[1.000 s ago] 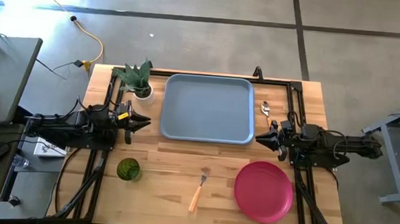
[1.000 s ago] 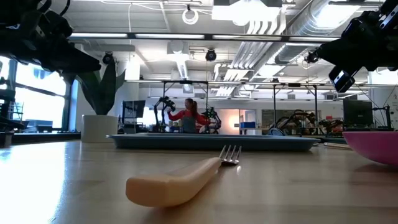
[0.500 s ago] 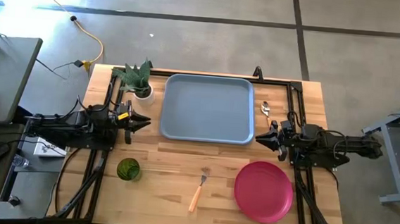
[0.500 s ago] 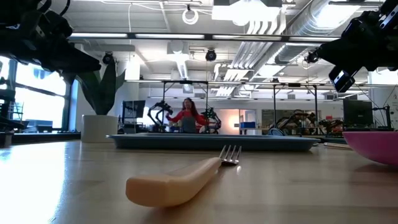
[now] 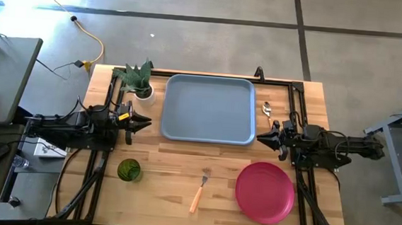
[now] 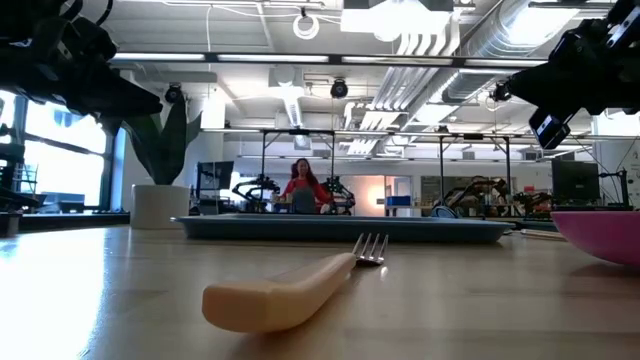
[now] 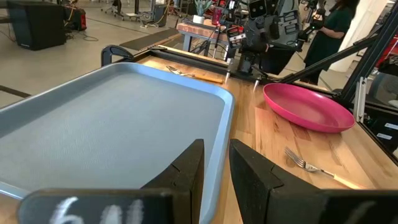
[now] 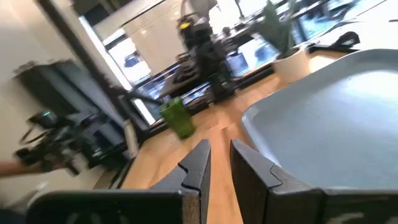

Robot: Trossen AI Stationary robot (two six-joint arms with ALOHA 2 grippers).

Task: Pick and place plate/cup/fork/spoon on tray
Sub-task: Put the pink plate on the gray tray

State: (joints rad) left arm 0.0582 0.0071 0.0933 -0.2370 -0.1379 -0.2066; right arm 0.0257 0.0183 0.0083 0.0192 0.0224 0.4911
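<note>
While both arms hover, nothing is gripped.
Left gripper (image 5: 146, 122) and right gripper (image 5: 260, 138) flank the tray (image 5: 209, 108), fingers narrowly parted (a slim gap), both empty. Plate (image 5: 265, 192), fork (image 5: 200, 189) and cup (image 5: 129, 170) lie on the bench (image 5: 168, 174) near its front; spoon (image 5: 266, 111) just right of the tray.
</note>
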